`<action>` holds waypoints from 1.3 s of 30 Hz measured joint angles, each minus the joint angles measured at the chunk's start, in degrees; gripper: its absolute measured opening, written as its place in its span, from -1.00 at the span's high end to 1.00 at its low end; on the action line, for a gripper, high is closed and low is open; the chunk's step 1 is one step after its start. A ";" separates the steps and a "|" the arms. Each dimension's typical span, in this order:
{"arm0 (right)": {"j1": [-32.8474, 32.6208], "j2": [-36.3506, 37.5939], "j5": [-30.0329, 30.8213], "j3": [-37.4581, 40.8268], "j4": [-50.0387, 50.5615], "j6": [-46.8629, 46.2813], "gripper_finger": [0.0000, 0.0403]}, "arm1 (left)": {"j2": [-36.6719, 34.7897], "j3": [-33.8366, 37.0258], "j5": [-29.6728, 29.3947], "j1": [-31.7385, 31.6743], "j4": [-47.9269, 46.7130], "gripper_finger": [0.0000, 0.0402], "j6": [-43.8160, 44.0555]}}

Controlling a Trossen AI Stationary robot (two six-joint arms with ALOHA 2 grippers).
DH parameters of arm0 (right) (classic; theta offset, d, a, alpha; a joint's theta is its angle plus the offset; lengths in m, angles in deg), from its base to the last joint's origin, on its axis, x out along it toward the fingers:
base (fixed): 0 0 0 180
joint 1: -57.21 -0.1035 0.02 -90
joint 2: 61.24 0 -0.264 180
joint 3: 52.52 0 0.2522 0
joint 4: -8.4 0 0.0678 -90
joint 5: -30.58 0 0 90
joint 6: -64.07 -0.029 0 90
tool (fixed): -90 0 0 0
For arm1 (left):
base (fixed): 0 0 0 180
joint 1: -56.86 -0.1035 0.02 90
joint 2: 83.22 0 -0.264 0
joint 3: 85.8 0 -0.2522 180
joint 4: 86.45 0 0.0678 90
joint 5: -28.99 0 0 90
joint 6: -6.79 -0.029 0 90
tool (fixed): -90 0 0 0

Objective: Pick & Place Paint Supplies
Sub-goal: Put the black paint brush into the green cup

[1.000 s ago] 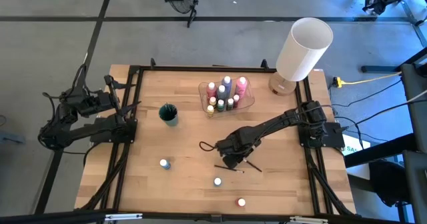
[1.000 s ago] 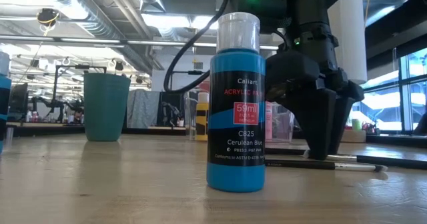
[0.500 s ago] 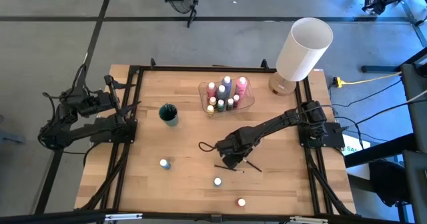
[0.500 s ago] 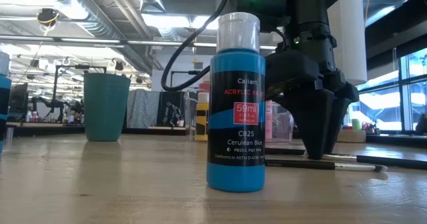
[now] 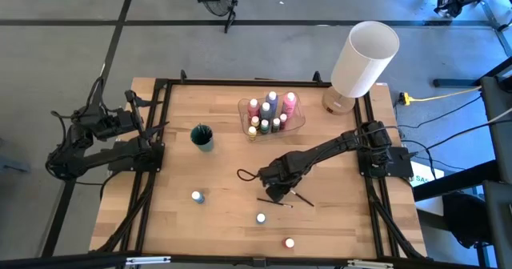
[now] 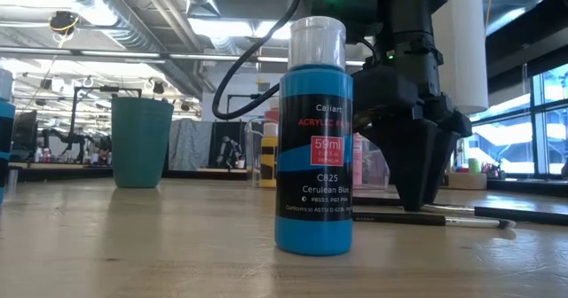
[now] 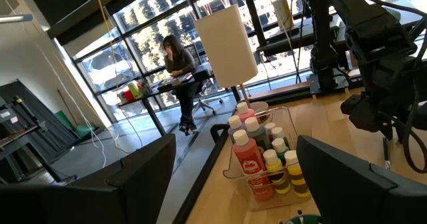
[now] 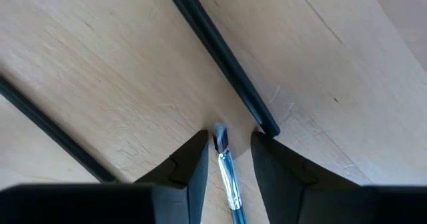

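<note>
My right gripper (image 5: 280,195) points straight down at the table's middle, narrowly open, over three thin dark paintbrushes (image 5: 276,202) (image 5: 302,197) lying flat. In the right wrist view its fingers (image 8: 193,161) stand on either side of one brush's silver ferrule and dark tip (image 8: 223,154), with a gap on each side. A second dark brush handle (image 8: 220,51) ends beside the other finger. A cerulean blue paint bottle (image 6: 315,138) stands close to the low camera. My left gripper (image 7: 233,177) waits wide open at the table's left edge.
A clear tray (image 5: 298,123) of paint bottles stands at the far middle, with a teal cup (image 5: 202,137) to its left. Small bottles (image 5: 197,196) (image 5: 261,218) (image 5: 289,242) stand near the front edge. A big white lamp (image 5: 364,61) is at the far right corner.
</note>
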 joint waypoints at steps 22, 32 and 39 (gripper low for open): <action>0.09 -0.02 -1.52 -0.04 0.83 -1.99 0.98 | 0.00 0.00 0.00 0.00 -0.02 -0.53 0.00; -1.00 -0.84 0.34 -6.77 9.34 -2.65 1.00 | -0.01 0.01 0.41 0.00 0.00 -0.53 0.55; -2.17 -0.61 3.99 -18.43 24.28 -2.96 1.00 | -0.01 0.02 0.46 0.00 0.01 -0.53 0.52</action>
